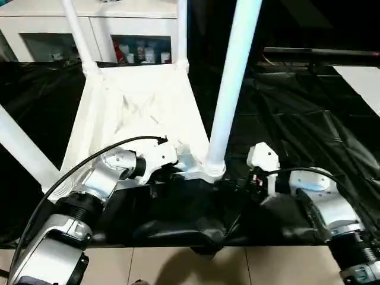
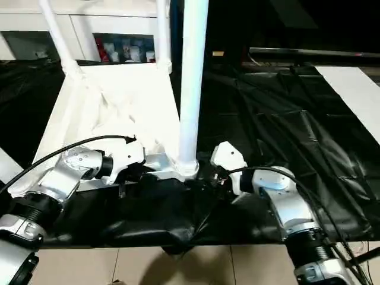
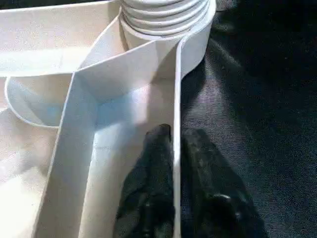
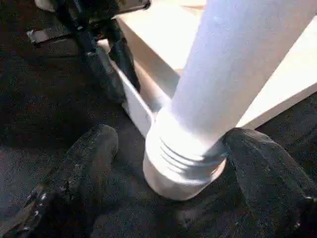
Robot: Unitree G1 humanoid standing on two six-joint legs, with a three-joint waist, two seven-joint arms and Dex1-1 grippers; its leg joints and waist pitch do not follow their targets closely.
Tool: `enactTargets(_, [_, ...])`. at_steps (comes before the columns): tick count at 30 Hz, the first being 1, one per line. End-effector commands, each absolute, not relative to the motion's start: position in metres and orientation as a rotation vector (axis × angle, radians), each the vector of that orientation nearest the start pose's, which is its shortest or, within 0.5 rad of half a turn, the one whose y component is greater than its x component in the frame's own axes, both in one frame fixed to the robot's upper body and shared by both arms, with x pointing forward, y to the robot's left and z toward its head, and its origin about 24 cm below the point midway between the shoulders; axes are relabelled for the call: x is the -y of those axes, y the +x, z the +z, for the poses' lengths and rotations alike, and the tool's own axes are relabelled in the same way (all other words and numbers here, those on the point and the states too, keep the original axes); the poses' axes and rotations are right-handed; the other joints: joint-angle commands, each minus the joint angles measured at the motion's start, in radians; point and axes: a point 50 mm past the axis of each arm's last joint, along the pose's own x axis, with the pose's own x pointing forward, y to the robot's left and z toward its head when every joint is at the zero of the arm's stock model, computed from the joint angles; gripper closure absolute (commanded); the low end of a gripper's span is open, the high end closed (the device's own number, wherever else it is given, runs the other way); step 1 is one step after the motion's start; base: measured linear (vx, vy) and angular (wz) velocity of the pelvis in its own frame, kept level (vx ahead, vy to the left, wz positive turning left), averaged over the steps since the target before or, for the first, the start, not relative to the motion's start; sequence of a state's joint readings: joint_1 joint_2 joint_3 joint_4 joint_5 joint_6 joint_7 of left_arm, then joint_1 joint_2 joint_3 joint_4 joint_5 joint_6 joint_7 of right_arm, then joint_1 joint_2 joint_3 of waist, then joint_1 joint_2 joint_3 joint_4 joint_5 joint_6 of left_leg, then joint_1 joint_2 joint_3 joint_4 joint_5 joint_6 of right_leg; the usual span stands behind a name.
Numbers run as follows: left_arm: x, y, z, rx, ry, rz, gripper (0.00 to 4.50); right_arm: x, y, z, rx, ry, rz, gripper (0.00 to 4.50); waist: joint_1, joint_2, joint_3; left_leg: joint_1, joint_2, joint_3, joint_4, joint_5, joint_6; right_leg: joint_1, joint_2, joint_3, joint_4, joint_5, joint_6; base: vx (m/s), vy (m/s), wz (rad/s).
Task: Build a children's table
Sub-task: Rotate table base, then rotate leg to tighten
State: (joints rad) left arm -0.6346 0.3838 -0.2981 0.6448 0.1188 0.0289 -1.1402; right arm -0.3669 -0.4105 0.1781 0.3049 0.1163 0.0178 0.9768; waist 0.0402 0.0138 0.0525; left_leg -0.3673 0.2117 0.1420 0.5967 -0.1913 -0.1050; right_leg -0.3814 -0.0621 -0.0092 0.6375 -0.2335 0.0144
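Note:
The white tabletop (image 1: 136, 107) lies upside down on black cloth, ribbed underside up. White tube legs rise from its corner sockets. The nearest leg (image 1: 234, 77) stands in the near right socket (image 1: 214, 169). My left gripper (image 3: 173, 148) is at the near rim just left of that socket, one black finger on each side of the thin rim wall (image 3: 176, 99), pinching it. My right gripper (image 4: 178, 163) stands open just right of the base of the nearest leg (image 4: 223, 89), its fingers (image 4: 89, 163) set wide, facing the ribbed collar and apart from it.
A white glass-door cabinet (image 1: 53, 24) stands behind the tabletop. The black cloth (image 1: 297, 119) covers the work surface and ends near me, with tiled floor (image 1: 178, 267) below its edge. A white panel (image 1: 362, 83) lies at the far right. Other legs (image 1: 77, 35) lean up at the back.

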Motion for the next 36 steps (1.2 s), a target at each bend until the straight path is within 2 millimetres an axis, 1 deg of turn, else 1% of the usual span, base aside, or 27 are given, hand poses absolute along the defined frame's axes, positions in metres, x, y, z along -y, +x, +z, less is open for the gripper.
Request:
enactTargets(1, [-0.141, 0.319, 0.048, -0.481, 0.507, -1.298, 4.3, 0.154, 0.301, 0.069, -0.136, -0.314, 1.062, 0.67, 0.004, -0.004, -0.065, 0.003, 0.001, 0.018, -0.066, -0.115, 0.058, 0.05, -0.045, 0.022, -0.069, 0.086, -0.287, 0.0, 0.0, 0.0])
enactTargets(2, [-0.141, 0.319, 0.048, -0.482, 0.506, -1.302, 4.3, 0.154, 0.301, 0.069, -0.136, -0.313, 1.062, 0.67, 0.004, -0.004, -0.065, 0.003, 0.001, 0.018, -0.066, -0.115, 0.058, 0.05, -0.045, 0.022, -0.069, 0.086, -0.287, 0.0, 0.0, 0.0])
enactTargets(3, [-0.141, 0.317, 0.048, -0.49, 0.501, -1.322, 4.39, 0.153, 0.303, 0.068, -0.14, -0.315, 1.063, 0.67, 0.002, -0.002, -0.068, 0.003, 0.001, 0.019, -0.064, -0.095, 0.063, 0.052, -0.043, 0.021, -0.066, 0.131, -0.293, 0.0, 0.0, 0.0])
enactTargets(4, [-0.141, 0.317, 0.047, -0.496, 0.504, -1.334, 4.39, 0.152, 0.304, 0.067, -0.141, -0.318, 1.062, 0.67, 0.002, 0.003, -0.069, 0.003, 0.001, 0.018, -0.063, -0.085, 0.066, 0.053, -0.043, 0.021, -0.063, 0.151, -0.296, 0.0, 0.0, 0.0])
enactTargets(5, [-0.141, 0.316, 0.047, -0.5, 0.507, -1.341, 4.39, 0.151, 0.306, 0.067, -0.141, -0.319, 1.06, 0.67, 0.0, 0.001, -0.072, 0.003, 0.0, 0.018, -0.061, -0.066, 0.074, 0.053, -0.042, 0.02, -0.06, 0.194, -0.304, 0.0, 0.0, 0.0])
enactTargets(6, [-0.141, 0.316, 0.047, -0.502, 0.509, -1.343, 4.39, 0.149, 0.308, 0.067, -0.139, -0.321, 1.055, 0.67, 0.001, 0.004, -0.071, 0.003, -0.001, 0.019, -0.06, -0.055, 0.08, 0.055, -0.041, 0.019, -0.059, 0.223, -0.309, 0.0, 0.0, 0.0])
enactTargets(7, [-0.141, 0.316, 0.047, -0.501, 0.505, -1.347, 4.39, 0.147, 0.311, 0.067, -0.136, -0.322, 1.046, 0.67, 0.001, 0.004, -0.073, 0.002, -0.001, 0.019, -0.059, -0.049, 0.084, 0.056, -0.042, 0.018, -0.056, 0.246, -0.312, 0.0, 0.0, 0.0])
enactTargets(10, [-0.14, 0.316, 0.047, -0.503, 0.503, -1.356, 4.39, 0.142, 0.315, 0.066, -0.131, -0.318, 1.042, 0.67, -0.001, 0.002, -0.073, 0.003, -0.001, 0.019, -0.059, -0.052, 0.087, 0.057, -0.042, 0.017, -0.056, 0.251, -0.319, 0.0, 0.0, 0.0])
enactTargets(11, [-0.14, 0.316, 0.047, -0.503, 0.503, -1.356, 4.39, 0.142, 0.315, 0.066, -0.131, -0.318, 1.042, 0.67, 0.0, 0.004, -0.072, 0.004, 0.0, 0.019, -0.06, -0.058, 0.087, 0.056, -0.042, 0.017, -0.057, 0.244, -0.321, 0.0, 0.0, 0.0])
enactTargets(12, [-0.139, 0.316, 0.047, -0.503, 0.502, -1.356, 4.39, 0.138, 0.315, 0.065, -0.133, -0.308, 1.071, 0.67, 0.0, -0.001, -0.072, 0.003, 0.0, 0.02, -0.061, -0.067, 0.086, 0.058, -0.043, 0.017, -0.058, 0.23, -0.319, 0.0, 0.0, 0.0])
enactTargets(14, [-0.139, 0.316, 0.047, -0.502, 0.5, -1.353, 4.39, 0.134, 0.314, 0.062, -0.142, -0.304, 1.111, 0.67, 0.0, 0.0, -0.072, 0.004, 0.001, 0.02, -0.061, -0.071, 0.085, 0.057, -0.043, 0.017, -0.058, 0.222, -0.319, 0.0, 0.0, 0.0])
enactTargets(15, [-0.139, 0.316, 0.047, -0.503, 0.499, -1.352, 4.39, 0.133, 0.314, 0.061, -0.146, -0.304, 1.122, 0.67, 0.001, 0.0, -0.071, 0.004, 0.001, 0.02, -0.062, -0.076, 0.085, 0.057, -0.044, 0.017, -0.06, 0.209, -0.32, 0.0, 0.0, 0.0])
enactTargets(16, [-0.139, 0.316, 0.048, -0.504, 0.498, -1.351, 4.39, 0.132, 0.314, 0.06, -0.151, -0.314, 1.131, 0.67, 0.001, -0.003, -0.071, 0.003, 0.002, 0.02, -0.062, -0.071, 0.088, 0.057, -0.044, 0.017, -0.058, 0.21, -0.32, 0.0, 0.0, 0.0])
enactTargets(18, [-0.14, 0.317, 0.048, -0.506, 0.5, -1.348, 4.39, 0.131, 0.315, 0.058, -0.157, -0.324, 1.135, 0.67, 0.001, -0.002, -0.071, 0.003, 0.002, 0.02, -0.062, -0.069, 0.089, 0.056, -0.045, 0.017, -0.059, 0.206, -0.319, 0.0, 0.0, 0.0])
enactTargets(19, [-0.14, 0.317, 0.048, -0.507, 0.501, -1.346, 4.39, 0.13, 0.316, 0.057, -0.159, -0.325, 1.133, 0.67, 0.001, -0.007, -0.071, 0.002, 0.001, 0.021, -0.061, -0.065, 0.09, 0.057, -0.045, 0.017, -0.058, 0.203, -0.32, 0.0, 0.0, 0.0])
enactTargets(20, [-0.141, 0.317, 0.048, -0.508, 0.502, -1.344, 4.39, 0.13, 0.316, 0.057, -0.16, -0.325, 1.132, 0.67, 0.001, -0.009, -0.071, 0.002, 0.001, 0.021, -0.062, -0.064, 0.09, 0.057, -0.044, 0.017, -0.059, 0.199, -0.32, 0.0, 0.0, 0.0])
enactTargets(22, [-0.142, 0.318, 0.048, -0.508, 0.505, -1.337, 4.39, 0.13, 0.318, 0.056, -0.163, -0.332, 1.126, 0.67, 0.001, -0.006, -0.071, 0.003, 0.002, 0.021, -0.061, -0.065, 0.092, 0.056, -0.046, 0.017, -0.059, 0.189, -0.321, 0.0, 0.0, 0.0])
enactTargets(23, [-0.142, 0.318, 0.048, -0.508, 0.506, -1.335, 4.5, 0.13, 0.32, 0.055, -0.161, -0.335, 1.119, 0.97, 0.001, -0.007, -0.071, 0.003, 0.002, 0.022, -0.06, -0.055, 0.096, 0.056, -0.045, 0.018, -0.057, 0.199, -0.321, 0.0, 0.0, 0.0])
enactTargets(24, [-0.142, 0.317, 0.048, -0.508, 0.501, -1.335, 4.5, 0.13, 0.322, 0.055, -0.158, -0.327, 1.111, 1.04, 0.001, -0.009, -0.072, 0.002, 0.001, 0.022, -0.059, -0.047, 0.101, 0.056, -0.045, 0.018, -0.056, 0.211, -0.321, 0.0, 0.0, 0.0])
enactTargets(26, [-0.142, 0.317, 0.048, -0.508, 0.499, -1.336, 4.5, 0.13, 0.322, 0.055, -0.158, -0.324, 1.112, 1.09, 0.001, -0.009, -0.071, 0.001, 0.002, 0.022, -0.06, -0.053, 0.104, 0.056, -0.046, 0.018, -0.057, 0.201, -0.322, 0.0, 0.0, 0.0])
enactTargets(28, [-0.141, 0.316, 0.047, -0.508, 0.497, -1.337, 4.5, 0.129, 0.322, 0.055, -0.16, -0.316, 1.122, 1.37, 0.001, -0.009, -0.071, 0.003, 0.003, 0.022, -0.06, -0.051, 0.106, 0.055, -0.046, 0.017, -0.056, 0.198, -0.322, 0.0, 0.0, 0.0])
enactTargets(29, [-0.142, 0.316, 0.047, -0.509, 0.498, -1.336, 4.5, 0.129, 0.322, 0.054, -0.162, -0.315, 1.127, 1.37, 0.001, -0.01, -0.071, 0.002, 0.002, 0.022, -0.06, -0.05, 0.107, 0.056, -0.045, 0.017, -0.057, 0.199, -0.323, 0.0, 0.0, 0.0])
enactTargets(33, [-0.143, 0.316, 0.047, -0.512, 0.5, -1.335, 4.5, 0.129, 0.322, 0.052, -0.165, -0.311, 1.139, 1.7, 0.001, -0.008, -0.071, 0.002, 0.002, 0.022, -0.06, -0.051, 0.112, 0.055, -0.046, 0.016, -0.057, 0.197, -0.324, 0.0, 0.0, 0.0])
enactTargets(36, [-0.146, 0.316, 0.047, -0.522, 0.502, -1.335, 4.5, 0.128, 0.322, 0.051, -0.166, -0.301, 1.146, 1.76, 0.001, -0.007, -0.072, 0.002, 0.003, 0.022, -0.06, -0.051, 0.11, 0.055, -0.047, 0.016, -0.056, 0.197, -0.326, 0.0, 0.0, 0.0])
